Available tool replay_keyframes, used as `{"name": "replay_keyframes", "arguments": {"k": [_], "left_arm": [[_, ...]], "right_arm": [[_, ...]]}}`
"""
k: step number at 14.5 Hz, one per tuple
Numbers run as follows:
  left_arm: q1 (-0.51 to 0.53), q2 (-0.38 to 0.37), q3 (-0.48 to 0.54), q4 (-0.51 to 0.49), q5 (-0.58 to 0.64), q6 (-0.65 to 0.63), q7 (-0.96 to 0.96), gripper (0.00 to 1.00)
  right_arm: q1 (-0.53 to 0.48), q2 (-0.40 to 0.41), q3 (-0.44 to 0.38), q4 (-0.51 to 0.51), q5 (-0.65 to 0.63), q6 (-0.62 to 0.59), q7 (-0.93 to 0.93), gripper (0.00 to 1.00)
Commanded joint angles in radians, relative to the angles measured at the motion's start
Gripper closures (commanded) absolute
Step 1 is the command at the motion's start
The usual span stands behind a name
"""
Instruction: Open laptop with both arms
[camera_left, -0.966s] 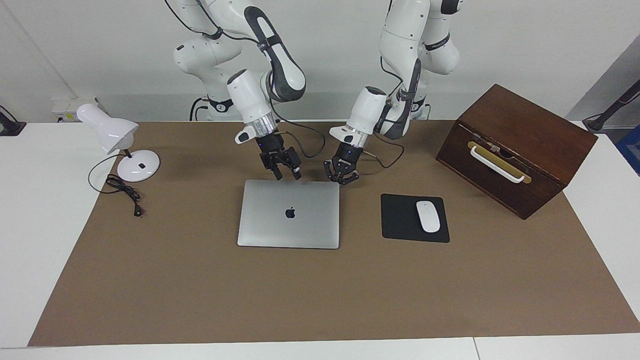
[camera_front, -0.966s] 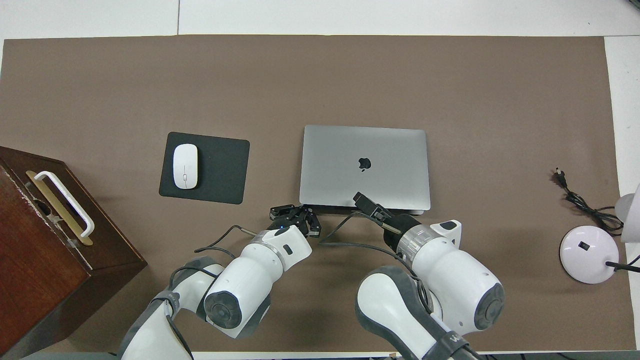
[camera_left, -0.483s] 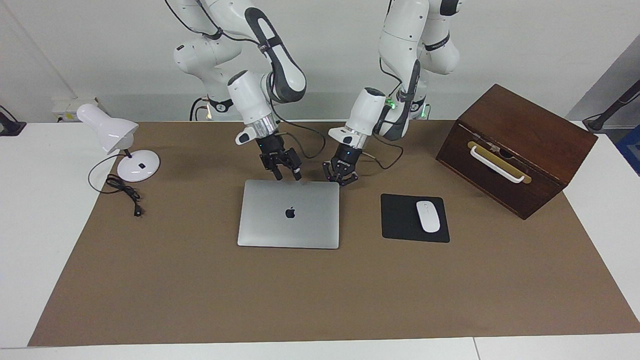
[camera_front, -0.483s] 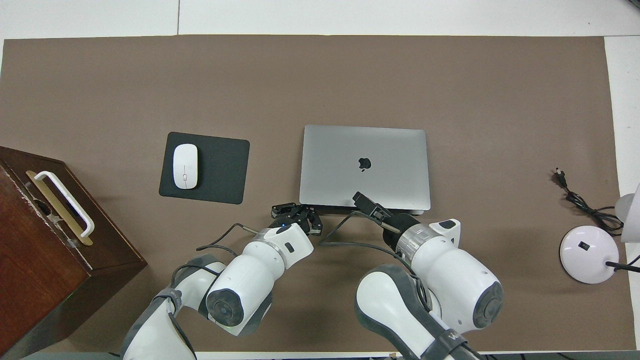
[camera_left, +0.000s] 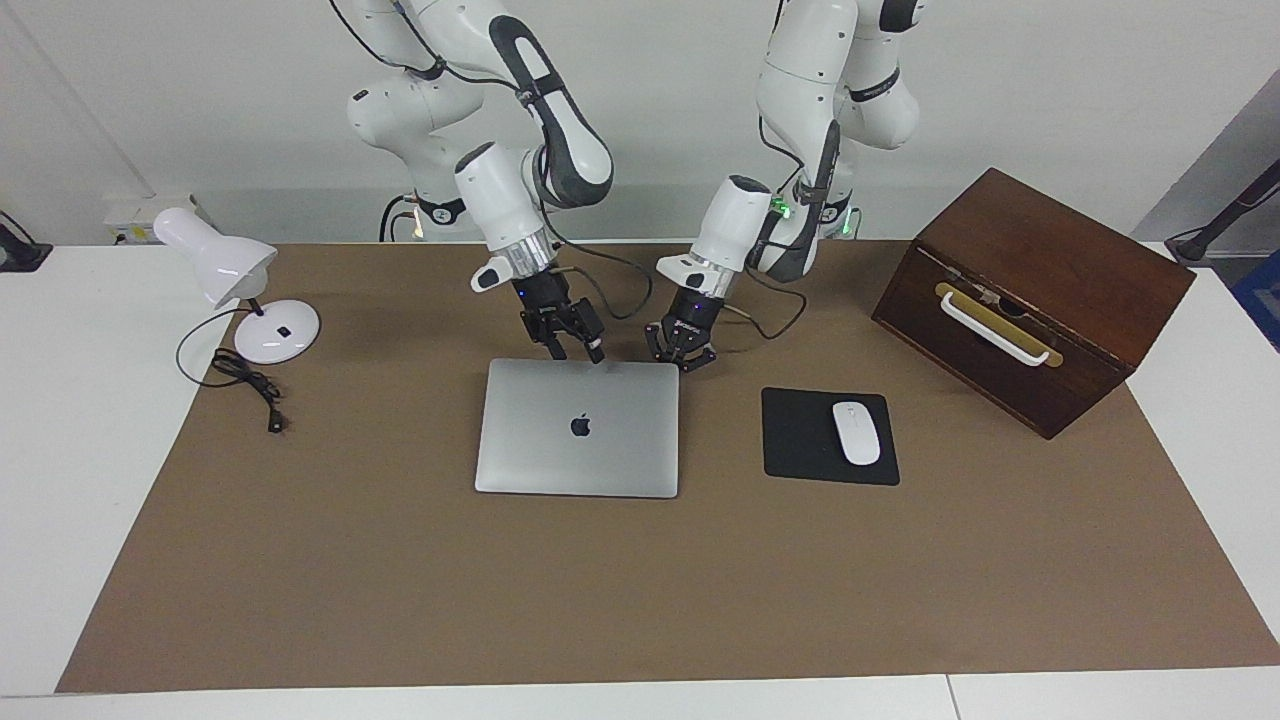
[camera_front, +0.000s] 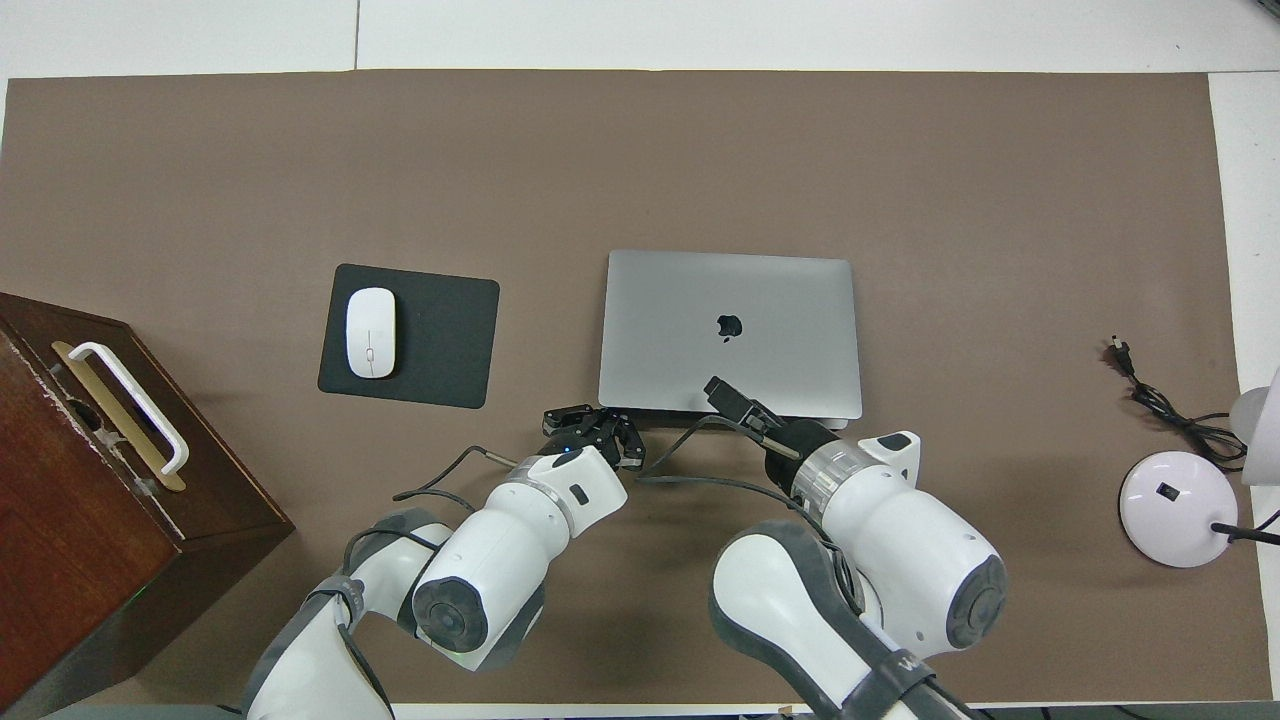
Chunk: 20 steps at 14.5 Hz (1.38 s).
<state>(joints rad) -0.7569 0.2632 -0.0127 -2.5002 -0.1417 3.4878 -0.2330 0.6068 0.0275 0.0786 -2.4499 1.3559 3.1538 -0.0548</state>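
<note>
Both tools have crept slightly closer to the laptop (camera_left: 578, 428) over the last second, while the laptop itself has not shifted. It lies flat and closed on the brown mat (camera_left: 400, 580) that covers the counter (camera_left: 60, 450), logo up.

Right tool (camera_left: 572, 347) hangs over the laptop's edge nearest the robots, about a third of the way along it from the lamp (camera_left: 230, 285); its fingers are wide apart. Left tool (camera_left: 685, 362) is clenched on nothing, tips together, just off the laptop's corner on the robots' side, at the end toward the mouse pad (camera_left: 800, 440). I cannot tell if it touches the corner.

From the left tool, the mouse (camera_left: 856, 432) on its black pad lies off toward the left arm's end of the counter, and the wooden box (camera_left: 1040, 300) stands further that way. From the right tool, the white lamp and its loose cord (camera_left: 245, 385) lie well off toward the right arm's end.
</note>
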Motion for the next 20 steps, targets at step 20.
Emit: {"name": "replay_keyframes", "arguments": {"k": [20], "left_arm": [[-0.001,0.082,0.023,0.040,0.001,0.016,0.049,1.00]], "right_arm": [[-0.058,0.057,-0.002,0.153,0.014,-0.084,-0.049,0.00]]}}
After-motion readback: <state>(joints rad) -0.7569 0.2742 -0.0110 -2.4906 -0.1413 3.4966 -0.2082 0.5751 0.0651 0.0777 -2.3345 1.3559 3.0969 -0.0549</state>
